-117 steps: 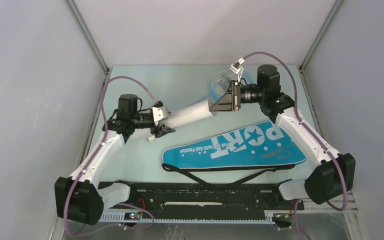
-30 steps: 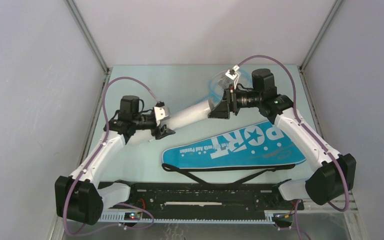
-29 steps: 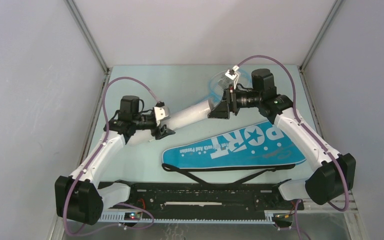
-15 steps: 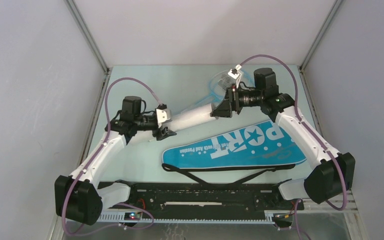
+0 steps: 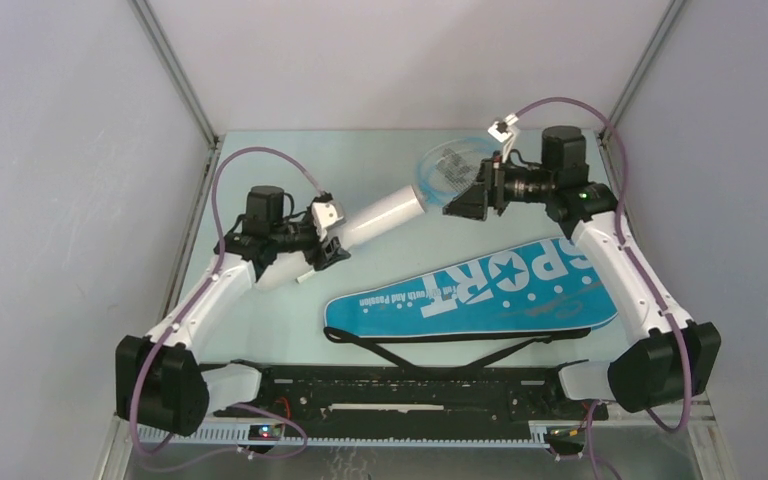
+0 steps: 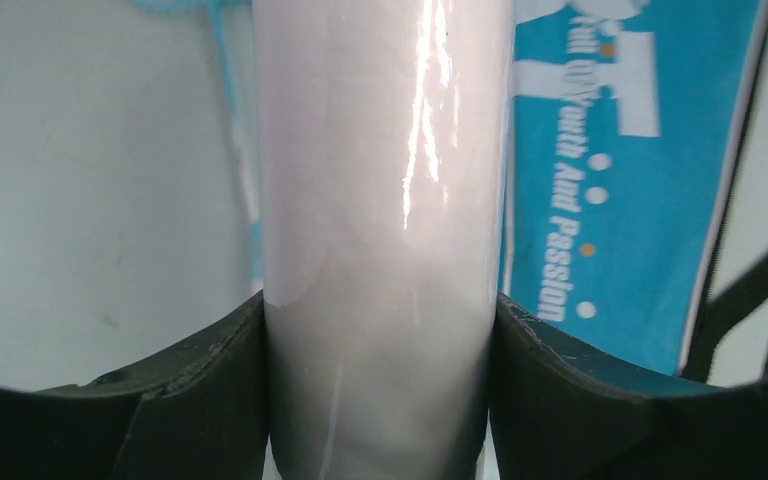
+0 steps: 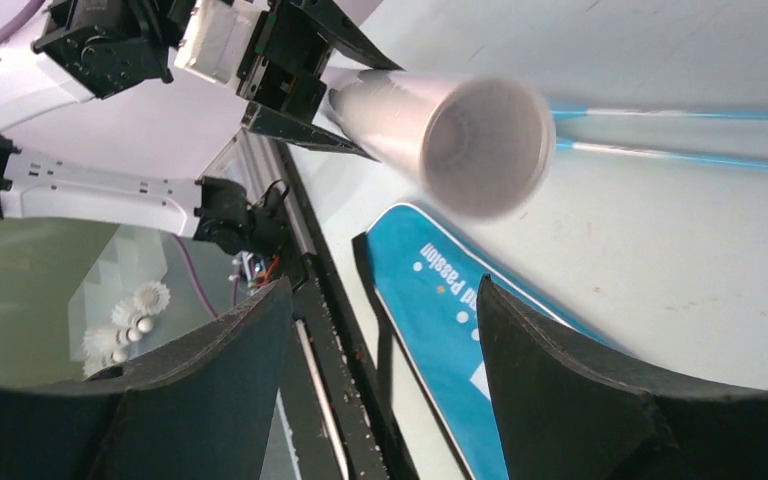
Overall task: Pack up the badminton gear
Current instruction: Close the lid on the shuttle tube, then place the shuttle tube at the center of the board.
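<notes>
Top view: the left gripper (image 5: pixel 326 236) is seen at centre left, clamped on the lower part of the white tube (image 5: pixel 385 212). The tube is held off the table (image 5: pixel 290 170) and slants from lower left to upper right, with its far end just right of centre.

Left wrist view: the tube fills the middle of the frame. Both dark fingers (image 6: pixel 210 400) are pressed against its sides, and no gap is seen.

Top view: the right gripper (image 5: pixel 460 200) is found at upper right of centre, pointed at the tube's upper end. It is near that end but apart from it.

Right wrist view: the fingers (image 7: pixel 580 400) are spread wide with nothing between them. The tube's open mouth is seen above them, in the upper middle, and it is blurred.

The blue racket bag (image 5: pixel 480 290) is laid flat across the lower middle of the top view, white "SPORT" lettering upward. Its black strap (image 5: pixel 430 345) is trailed along its lower edge.

A light-blue racket (image 5: pixel 447 165) is noted flat on the table at upper centre, its head behind the tube's upper end. How many rackets lie there cannot be told.

Small white shuttlecocks (image 7: pixel 125 320) are seen clustered at lower left of the right wrist view. What they rest on cannot be told.
</notes>
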